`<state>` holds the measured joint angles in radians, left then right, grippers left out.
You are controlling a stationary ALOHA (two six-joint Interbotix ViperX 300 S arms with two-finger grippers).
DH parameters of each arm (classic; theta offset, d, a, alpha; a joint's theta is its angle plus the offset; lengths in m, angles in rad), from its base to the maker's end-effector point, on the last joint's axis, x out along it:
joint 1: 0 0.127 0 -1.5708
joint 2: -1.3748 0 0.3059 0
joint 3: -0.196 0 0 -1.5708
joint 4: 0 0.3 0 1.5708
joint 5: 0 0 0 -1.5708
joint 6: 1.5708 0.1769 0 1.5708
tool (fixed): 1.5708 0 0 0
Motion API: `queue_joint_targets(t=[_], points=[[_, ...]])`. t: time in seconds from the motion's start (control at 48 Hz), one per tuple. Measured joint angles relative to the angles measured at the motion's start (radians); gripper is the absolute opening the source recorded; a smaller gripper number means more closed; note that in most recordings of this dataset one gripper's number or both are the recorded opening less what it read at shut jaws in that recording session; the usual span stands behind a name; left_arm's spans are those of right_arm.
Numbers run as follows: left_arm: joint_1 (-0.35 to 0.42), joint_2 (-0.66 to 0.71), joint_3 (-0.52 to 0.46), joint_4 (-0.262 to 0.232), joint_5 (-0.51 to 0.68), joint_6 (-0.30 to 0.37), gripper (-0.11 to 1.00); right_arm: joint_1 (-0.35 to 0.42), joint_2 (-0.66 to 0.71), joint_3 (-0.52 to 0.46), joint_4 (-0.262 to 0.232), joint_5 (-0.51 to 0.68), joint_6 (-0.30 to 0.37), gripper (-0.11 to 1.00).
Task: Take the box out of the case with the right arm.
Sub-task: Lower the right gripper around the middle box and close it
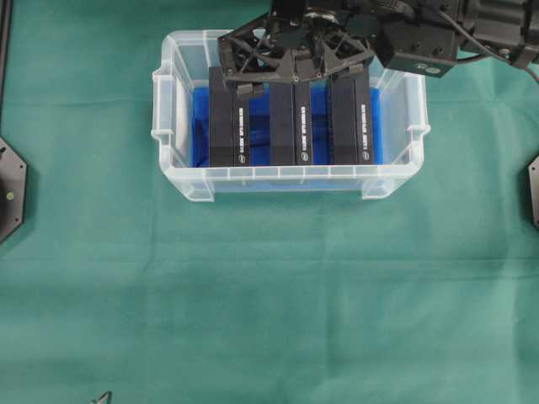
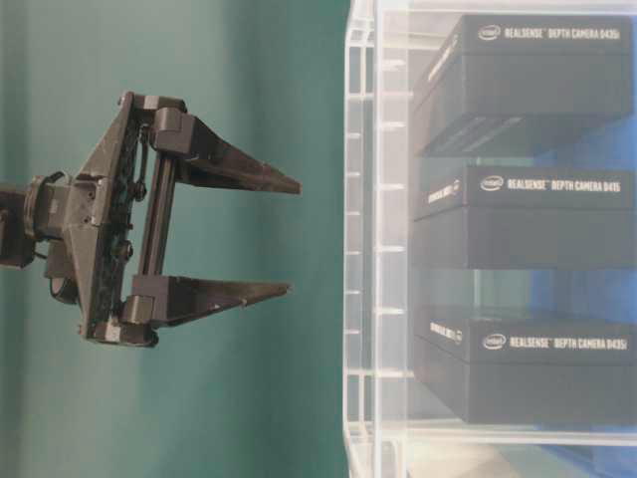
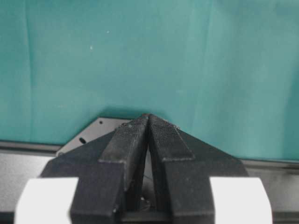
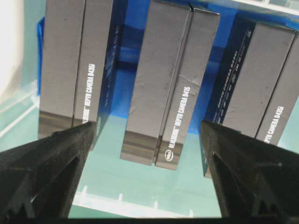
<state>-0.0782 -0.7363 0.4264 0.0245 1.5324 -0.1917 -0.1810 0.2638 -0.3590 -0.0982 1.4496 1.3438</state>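
The clear case (image 1: 290, 178) with a blue floor holds three black boxes on edge: left (image 1: 227, 118), middle (image 1: 290, 126) and right (image 1: 352, 122). My right gripper (image 1: 290, 77) hangs open over the case's far end, fingers pointing down. From table level it (image 2: 294, 237) sits just above the case's rim (image 2: 360, 249), empty and touching nothing. In the right wrist view the middle box (image 4: 163, 93) lies between the two fingers (image 4: 46, 172), below their tips. My left gripper (image 3: 148, 116) is shut and empty over the green cloth.
Green cloth (image 1: 269, 303) covers the table around the case. Dark arm base plates sit at the left edge (image 1: 10, 189) and the right edge (image 1: 533, 189). A grey base plate (image 3: 91, 133) lies under the left gripper.
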Motion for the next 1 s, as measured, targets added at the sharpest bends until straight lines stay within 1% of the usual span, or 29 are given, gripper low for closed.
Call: queue_joint_targets(t=[0.562,0.75,1.0], points=[[0.0,0.0,0.0,0.0,0.0,0.0,0.0,-0.002,0.006,0.003,-0.003,0.0,0.0,0.91],[0.0,0.0,0.0,0.0,0.0,0.0,0.0,-0.002,0.011,0.052,-0.008,-0.012,0.005,0.91],[0.0,0.0,0.0,0.0,-0.002,0.0,0.0,-0.003,0.011,0.144,-0.008,-0.115,0.023,0.91]])
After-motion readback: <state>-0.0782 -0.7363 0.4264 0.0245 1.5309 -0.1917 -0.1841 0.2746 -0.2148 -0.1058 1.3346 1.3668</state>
